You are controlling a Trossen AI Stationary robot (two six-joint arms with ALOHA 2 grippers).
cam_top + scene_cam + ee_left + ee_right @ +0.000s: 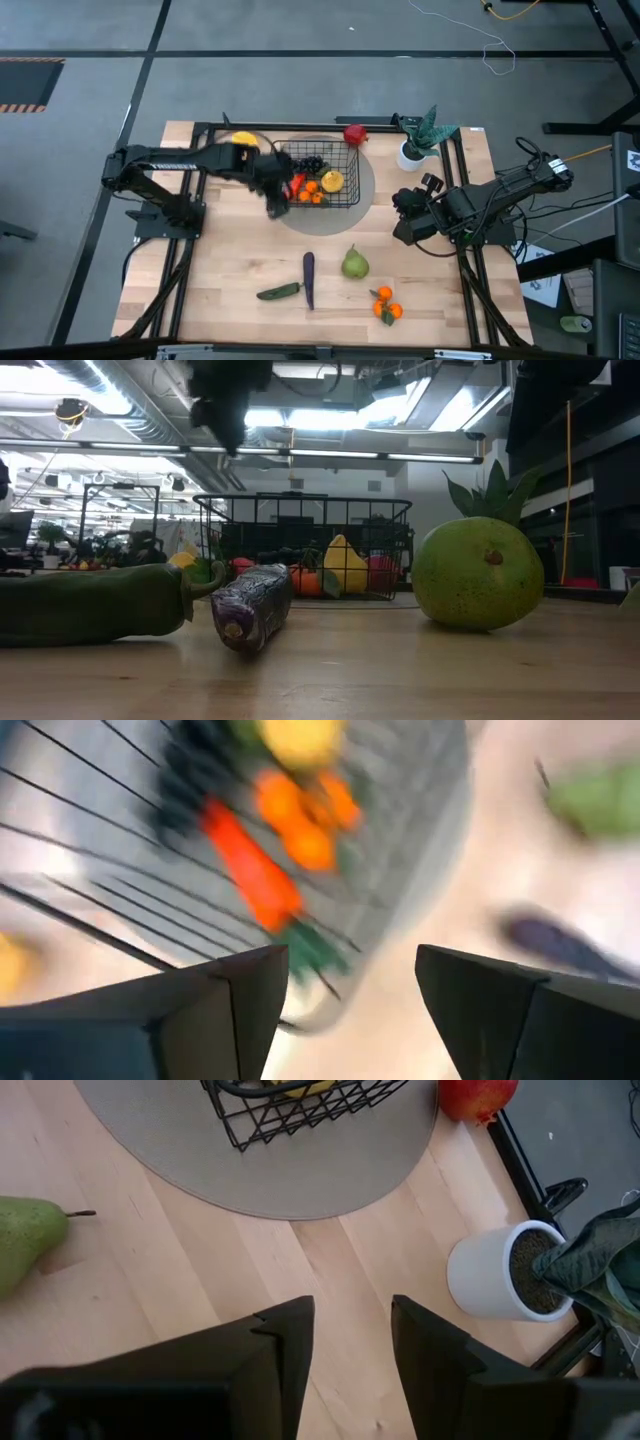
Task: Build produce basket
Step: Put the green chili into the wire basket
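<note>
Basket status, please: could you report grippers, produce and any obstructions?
Left gripper open, empty, over basket edge. Right gripper open, parked. Pear, eggplant, cucumber outside.

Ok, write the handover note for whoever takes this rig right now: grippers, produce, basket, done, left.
Left gripper: open, empty, at the basket's left edge.
Right gripper: open, empty, parked at the table's right side.
Basket: on the round grey mat.
Done, in the basket: carrot, grapes, yellow fruit, tangerines.
Left, on the table: cucumber, eggplant, pear, tangerine bunch in front; red fruit and a yellow fruit behind the basket.
</note>
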